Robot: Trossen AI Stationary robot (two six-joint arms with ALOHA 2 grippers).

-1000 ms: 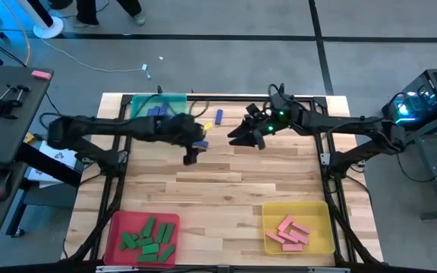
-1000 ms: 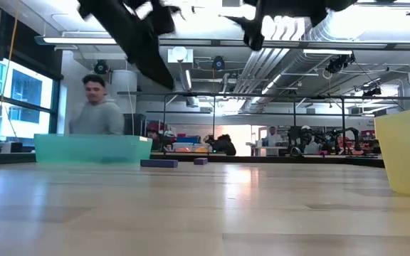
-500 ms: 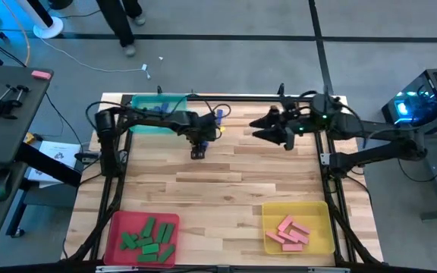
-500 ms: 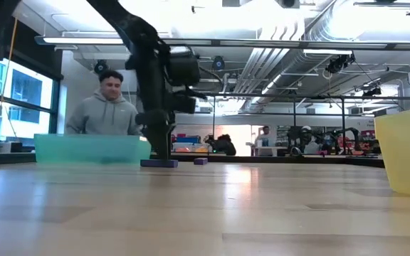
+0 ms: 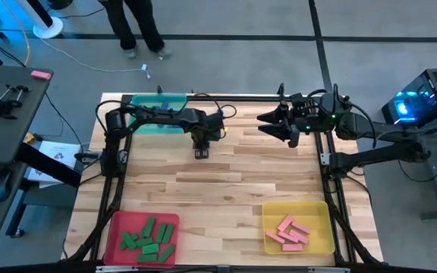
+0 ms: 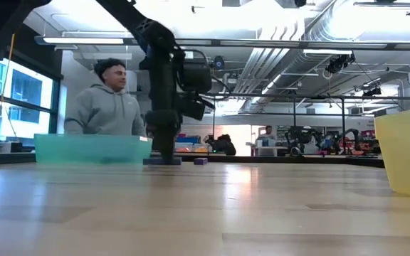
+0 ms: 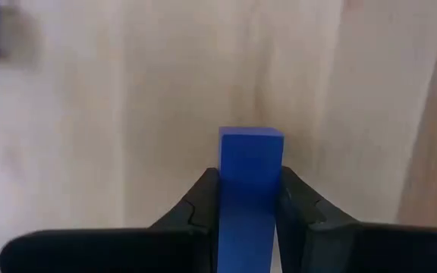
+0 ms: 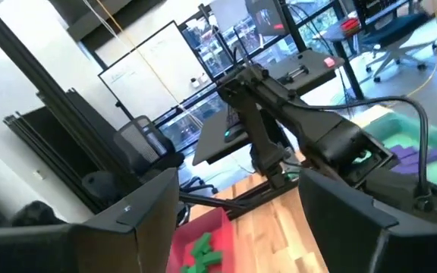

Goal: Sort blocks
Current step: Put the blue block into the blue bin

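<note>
My left gripper (image 5: 201,149) points down at the far middle of the table, shut on a blue block (image 7: 250,148) that lies flat on the wood (image 6: 164,161). A second blue block (image 6: 200,161) lies on the table a little beyond it. The teal tray (image 5: 158,102) at the far left holds more blue blocks. My right gripper (image 5: 268,123) hangs open over the far right part of the table, with nothing between its fingers (image 8: 127,227). My left gripper pinches the blue block's two long sides (image 7: 223,163) between its two fingers (image 7: 203,203). The fingers come from above, pointing down, and stand across the block. One end of the block (image 7: 250,133) sticks out past them. The block lies on the table.
A red tray (image 5: 117,227) with several green blocks stands at the near left corner. A yellow tray (image 5: 325,216) with several pink blocks stands at the near right. A person (image 6: 105,107) stands beyond the table's far left edge. Bare wood lies between the trays.
My left gripper has come down from above the table onto the blue block, moving slightly toward the far and right edges. My right gripper has drawn back toward the table's right edge, staying open. The person behind the table has walked along its far side.
</note>
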